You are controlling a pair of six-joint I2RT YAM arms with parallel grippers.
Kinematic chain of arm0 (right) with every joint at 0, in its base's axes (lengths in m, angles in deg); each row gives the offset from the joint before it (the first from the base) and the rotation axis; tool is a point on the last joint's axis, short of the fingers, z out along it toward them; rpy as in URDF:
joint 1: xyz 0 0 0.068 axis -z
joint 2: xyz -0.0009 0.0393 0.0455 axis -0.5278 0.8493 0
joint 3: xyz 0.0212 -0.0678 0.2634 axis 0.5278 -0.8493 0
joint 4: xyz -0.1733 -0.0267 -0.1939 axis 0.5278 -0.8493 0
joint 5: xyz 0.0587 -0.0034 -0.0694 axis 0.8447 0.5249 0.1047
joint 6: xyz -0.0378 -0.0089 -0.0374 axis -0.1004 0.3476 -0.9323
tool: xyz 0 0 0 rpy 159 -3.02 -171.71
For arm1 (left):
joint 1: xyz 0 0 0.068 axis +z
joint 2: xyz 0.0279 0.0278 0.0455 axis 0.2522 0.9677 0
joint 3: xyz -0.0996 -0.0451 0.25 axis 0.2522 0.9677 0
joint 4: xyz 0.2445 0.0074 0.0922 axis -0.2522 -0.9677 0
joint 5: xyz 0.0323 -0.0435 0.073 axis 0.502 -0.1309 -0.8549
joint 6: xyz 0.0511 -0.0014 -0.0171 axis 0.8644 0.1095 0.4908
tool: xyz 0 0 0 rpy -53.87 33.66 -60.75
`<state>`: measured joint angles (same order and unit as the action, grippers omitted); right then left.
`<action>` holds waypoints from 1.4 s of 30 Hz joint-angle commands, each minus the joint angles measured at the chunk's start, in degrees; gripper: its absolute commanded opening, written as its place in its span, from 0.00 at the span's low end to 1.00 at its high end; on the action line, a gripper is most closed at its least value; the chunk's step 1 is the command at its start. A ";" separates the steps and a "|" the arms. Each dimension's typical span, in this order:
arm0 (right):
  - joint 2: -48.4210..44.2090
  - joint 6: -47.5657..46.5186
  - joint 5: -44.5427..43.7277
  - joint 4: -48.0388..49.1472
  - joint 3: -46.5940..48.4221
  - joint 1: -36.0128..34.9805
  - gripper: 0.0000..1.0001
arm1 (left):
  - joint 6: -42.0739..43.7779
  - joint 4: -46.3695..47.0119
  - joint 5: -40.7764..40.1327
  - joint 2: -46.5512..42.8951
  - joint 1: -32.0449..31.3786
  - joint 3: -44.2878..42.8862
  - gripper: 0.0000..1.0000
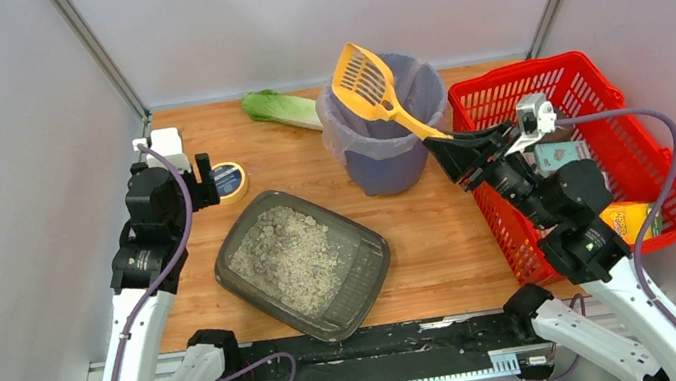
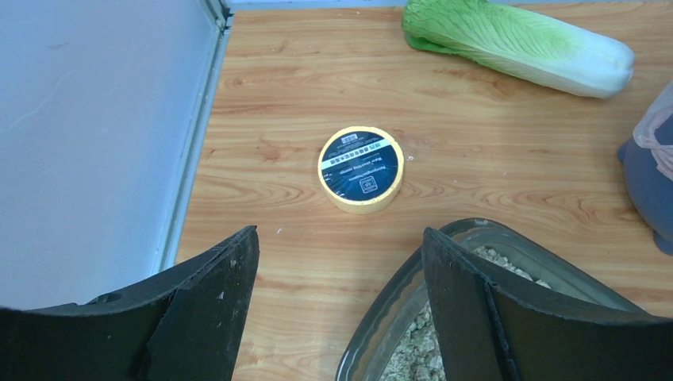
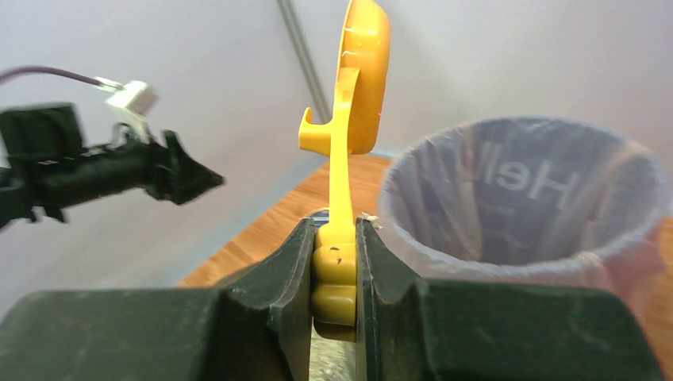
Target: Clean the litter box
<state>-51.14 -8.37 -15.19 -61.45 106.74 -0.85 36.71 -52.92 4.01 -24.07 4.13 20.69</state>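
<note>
1. The right gripper (image 3: pixel 335 238) is clamped on the handle end of the yellow litter scoop (image 1: pixel 366 80). The slotted head stands ahead of the jaws, above the rim of the purple bag-lined bin (image 1: pixel 388 143).
2. The left gripper (image 2: pixel 340 232) is spread wide and holds nothing.
3. The litter box (image 1: pixel 304 261) sits on the table, well to the left of the right gripper and nearer the arm bases. Its far corner lies under the left gripper's right finger.
4. Risk: the grip is at the handle tip only. A load on the head probably pivots the scoop between the jaws.
5. Risk: a low pass ahead of the jaws may snag the bag liner and drag or tip the bin.
6. Risk: nothing braces the litter box. A scooping push likely slides it and spills litter.
7. No litter is discernible on the scoop head.
</note>
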 commanded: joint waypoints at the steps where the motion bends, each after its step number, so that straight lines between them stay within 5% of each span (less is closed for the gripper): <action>1: 3.59 11.25 8.16 -0.17 5.66 -0.16 0.00 | -0.42 1.66 1.80 0.39 -0.07 -0.32 0.83; 6: 12.72 17.51 15.18 -15.62 13.31 -0.25 0.00 | -1.47 0.43 5.58 2.15 -0.07 -1.46 0.84; 17: 22.57 23.50 20.65 -24.63 13.85 -8.58 0.00 | -1.73 -4.57 5.66 4.96 -0.07 -3.66 0.84; 25: 32.42 26.22 15.73 -25.51 14.29 -18.61 0.00 | -3.68 -9.50 10.76 4.52 -0.07 -0.85 0.84; 32: 34.37 32.02 11.69 -28.76 11.66 -19.06 0.00 | -2.79 -13.02 12.08 9.35 -0.07 2.93 0.83; 42: 35.15 40.20 2.73 -29.37 9.81 -19.06 0.00 | -1.30 -14.69 13.31 14.98 -0.07 3.81 0.69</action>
<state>-16.09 27.41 -6.79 -91.02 116.40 -19.91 34.55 -67.06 16.03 -9.14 4.13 25.37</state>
